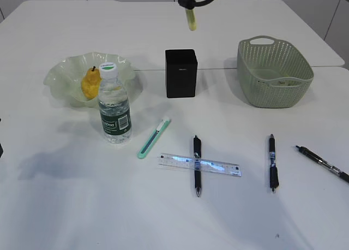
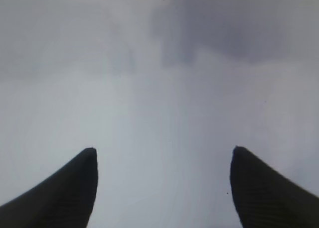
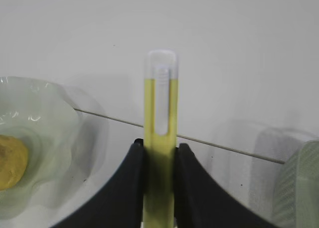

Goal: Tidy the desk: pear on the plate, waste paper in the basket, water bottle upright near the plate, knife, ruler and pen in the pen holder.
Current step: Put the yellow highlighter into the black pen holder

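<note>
Right gripper [image 1: 191, 10] is clamping a yellow pen [image 1: 191, 18] above the pen holder [image 1: 181, 73] — pear [image 1: 90, 82] plated, water bottle [image 1: 114, 104] upright; ruler [image 1: 199, 165], knife [image 1: 154, 137] and pens waiting below (left gripper [image 2: 164, 188] gaping, empty).

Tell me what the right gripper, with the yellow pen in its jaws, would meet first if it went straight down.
Probably the matte black square pen holder: the right gripper hangs above and slightly behind it with the yellow pen. Depth is unclear; it might meet the white table just behind.
</note>
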